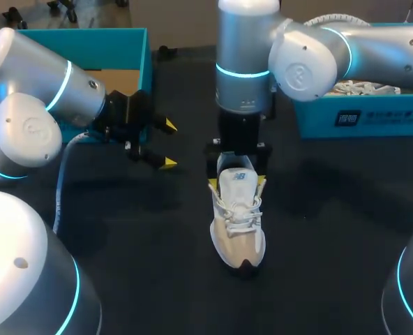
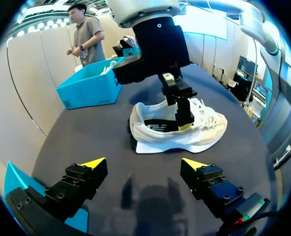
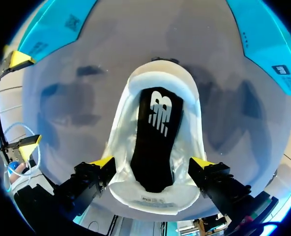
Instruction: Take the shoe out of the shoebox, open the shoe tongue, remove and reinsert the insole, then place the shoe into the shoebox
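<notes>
Nearest the right wrist lens, the yellow-tipped right claw (image 3: 153,162) is seen spread wide, one finger on each side of the white and cream lace-up running shoe (image 3: 187,123) at the front of its opening. Both are close against the upper, but no squeezing is visible, so the claw is judged open rather than gripping. The shoe is stood upright on the dark table (image 1: 332,230), between the left teal cardboard shoebox (image 1: 133,42) and the right teal cardboard shoebox (image 1: 374,115), and out of both. The black printed insole (image 3: 158,128) is lying in place, so removal from the box is judged done and the tongue-opening step in hand. Next, the white tongue (image 1: 236,178) would need to be drawn forward and the insole pinched at its heel edge, with the shoe steadied against tipping. The insole's length is shown only from the right wrist; from the head camera it is hidden by tongue and claw. From the left wrist the sole is shown flat on the table. The left claw (image 2: 143,162) is held open and empty, well apart from the shoe; the head camera places it near the left box.
</notes>
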`<state>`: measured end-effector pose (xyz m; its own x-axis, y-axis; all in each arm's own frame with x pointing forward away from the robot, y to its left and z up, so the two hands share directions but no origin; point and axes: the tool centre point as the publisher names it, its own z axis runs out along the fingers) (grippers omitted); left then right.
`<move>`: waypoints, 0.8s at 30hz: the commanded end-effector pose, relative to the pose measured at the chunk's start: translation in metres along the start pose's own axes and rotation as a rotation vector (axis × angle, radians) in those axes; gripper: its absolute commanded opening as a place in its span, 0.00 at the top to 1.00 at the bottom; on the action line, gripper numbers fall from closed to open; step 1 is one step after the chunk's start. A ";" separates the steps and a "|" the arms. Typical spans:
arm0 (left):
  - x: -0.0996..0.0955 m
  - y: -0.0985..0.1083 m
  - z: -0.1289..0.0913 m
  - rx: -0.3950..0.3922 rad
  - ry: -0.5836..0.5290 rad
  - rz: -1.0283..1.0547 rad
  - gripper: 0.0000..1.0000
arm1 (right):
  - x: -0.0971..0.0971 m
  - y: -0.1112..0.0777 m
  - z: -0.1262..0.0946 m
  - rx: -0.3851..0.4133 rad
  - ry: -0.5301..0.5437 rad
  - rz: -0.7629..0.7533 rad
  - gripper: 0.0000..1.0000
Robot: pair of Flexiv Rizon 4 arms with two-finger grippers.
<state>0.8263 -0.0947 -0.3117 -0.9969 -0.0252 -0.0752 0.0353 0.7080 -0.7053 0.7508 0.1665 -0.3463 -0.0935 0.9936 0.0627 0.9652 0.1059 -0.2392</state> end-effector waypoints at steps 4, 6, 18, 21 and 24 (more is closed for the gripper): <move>0.001 0.000 0.000 -0.001 -0.001 0.000 0.00 | 0.010 -0.011 -0.015 -0.033 -0.030 0.038 0.00; 0.001 0.000 0.000 -0.001 -0.001 0.000 0.00 | 0.011 -0.018 -0.024 -0.060 -0.040 0.057 0.00; 0.001 0.000 0.000 -0.001 -0.001 0.000 0.00 | 0.006 -0.041 -0.047 -0.143 -0.111 0.141 0.00; 0.001 0.000 0.000 -0.001 -0.001 0.000 0.00 | 0.004 -0.040 -0.052 -0.164 -0.118 0.147 0.00; 0.001 0.000 0.000 -0.001 -0.001 0.000 0.00 | -0.003 -0.043 -0.057 -0.174 -0.157 0.177 0.00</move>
<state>0.8263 -0.0947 -0.3117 -0.9968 -0.0252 -0.0752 0.0353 0.7080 -0.7053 0.7267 0.1595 -0.2892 0.0485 0.9929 -0.1089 0.9950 -0.0575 -0.0812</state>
